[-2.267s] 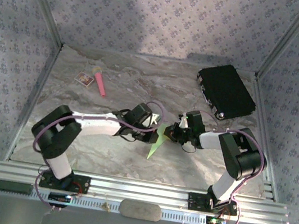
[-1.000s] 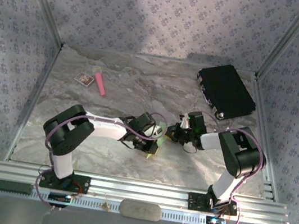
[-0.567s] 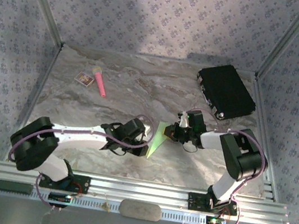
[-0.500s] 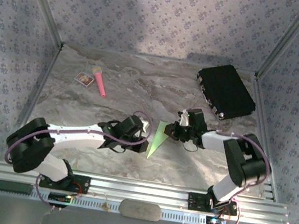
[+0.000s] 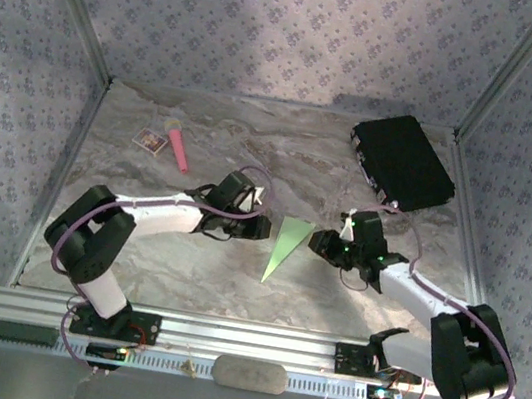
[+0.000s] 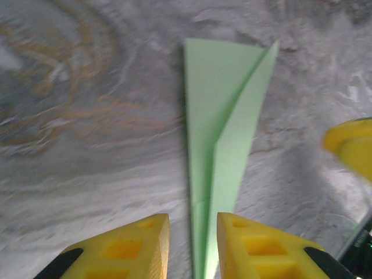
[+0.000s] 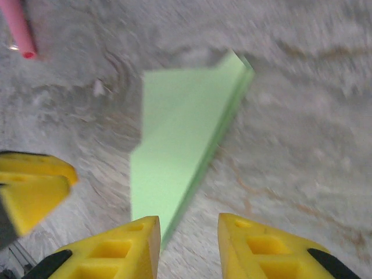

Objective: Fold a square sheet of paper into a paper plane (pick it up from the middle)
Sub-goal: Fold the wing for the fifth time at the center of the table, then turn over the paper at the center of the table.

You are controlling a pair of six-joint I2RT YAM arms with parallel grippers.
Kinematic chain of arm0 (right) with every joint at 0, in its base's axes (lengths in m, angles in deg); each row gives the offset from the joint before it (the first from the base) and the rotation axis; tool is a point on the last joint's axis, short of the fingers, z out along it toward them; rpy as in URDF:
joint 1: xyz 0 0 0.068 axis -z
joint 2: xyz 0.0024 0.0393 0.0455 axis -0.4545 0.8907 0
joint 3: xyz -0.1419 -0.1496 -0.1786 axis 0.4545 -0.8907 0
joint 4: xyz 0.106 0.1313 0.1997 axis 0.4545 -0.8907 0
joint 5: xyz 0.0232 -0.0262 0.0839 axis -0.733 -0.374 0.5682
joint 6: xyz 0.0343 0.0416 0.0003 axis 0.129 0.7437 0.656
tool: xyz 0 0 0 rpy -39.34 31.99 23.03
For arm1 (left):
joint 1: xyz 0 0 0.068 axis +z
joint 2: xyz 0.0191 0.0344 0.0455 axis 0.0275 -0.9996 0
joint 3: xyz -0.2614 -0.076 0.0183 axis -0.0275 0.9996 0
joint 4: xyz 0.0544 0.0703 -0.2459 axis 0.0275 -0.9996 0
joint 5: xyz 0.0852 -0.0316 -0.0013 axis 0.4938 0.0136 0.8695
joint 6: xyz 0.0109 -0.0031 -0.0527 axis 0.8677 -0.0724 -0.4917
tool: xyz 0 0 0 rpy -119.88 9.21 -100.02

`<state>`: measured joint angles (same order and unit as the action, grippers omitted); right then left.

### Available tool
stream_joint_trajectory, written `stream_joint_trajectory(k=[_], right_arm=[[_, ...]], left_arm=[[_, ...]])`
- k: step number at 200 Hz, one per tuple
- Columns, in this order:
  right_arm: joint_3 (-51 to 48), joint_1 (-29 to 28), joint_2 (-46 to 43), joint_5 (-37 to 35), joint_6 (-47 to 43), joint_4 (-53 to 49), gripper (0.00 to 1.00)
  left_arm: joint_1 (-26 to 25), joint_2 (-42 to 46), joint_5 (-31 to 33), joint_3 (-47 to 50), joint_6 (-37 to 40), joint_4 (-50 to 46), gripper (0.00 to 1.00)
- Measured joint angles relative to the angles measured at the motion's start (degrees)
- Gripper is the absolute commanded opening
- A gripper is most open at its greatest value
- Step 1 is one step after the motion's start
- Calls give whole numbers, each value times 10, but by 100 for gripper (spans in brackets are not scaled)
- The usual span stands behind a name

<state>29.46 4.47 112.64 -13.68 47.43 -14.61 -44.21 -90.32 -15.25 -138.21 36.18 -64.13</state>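
A slim, pointed lime-green paper plane (image 5: 285, 247) lies released on the marbled grey tabletop (image 5: 175, 261), just toward 5 o'clock of the table's centre; its nose aims at 7 o'clock and its blunt tail at 1 o'clock. The left gripper (image 5: 262, 225) sits low at the plane's 10 o'clock and the right gripper (image 5: 320, 241) at its 3 o'clock, each just beside the paper; both pairs of yellow fingers stand parted and grasp nothing. From the left wrist, the left gripper (image 6: 192, 220) frames the paper plane (image 6: 218, 133), whose narrow nose runs into the gap between the fingers; whether a fingertip brushes the paper is hard to judge. From the right wrist, the right gripper (image 7: 189, 220) faces the paper plane (image 7: 180, 133), folded layers showing along one edge. A black rectangular case (image 5: 401, 162) lies at the table's 1 o'clock; a pink stick (image 5: 179, 148) with a yellow tip and a small white card (image 5: 151, 142) lie at 10 o'clock, well apart from the plane.
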Motion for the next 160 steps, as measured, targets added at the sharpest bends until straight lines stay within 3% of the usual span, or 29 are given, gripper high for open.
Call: stream_joint_trajectory(k=[58,98,160], right_arm=[[25,-34,71,18,15,7,32],[38,-50,88,19,18,16,19],[39,-57,104,23,19,19,19]], left_arm=[[0,-50,-63,-31,16,-11,22],[-1,-71,-76,-39,21,-25,19],[-5,-100,-87,-41,21,-30,20]])
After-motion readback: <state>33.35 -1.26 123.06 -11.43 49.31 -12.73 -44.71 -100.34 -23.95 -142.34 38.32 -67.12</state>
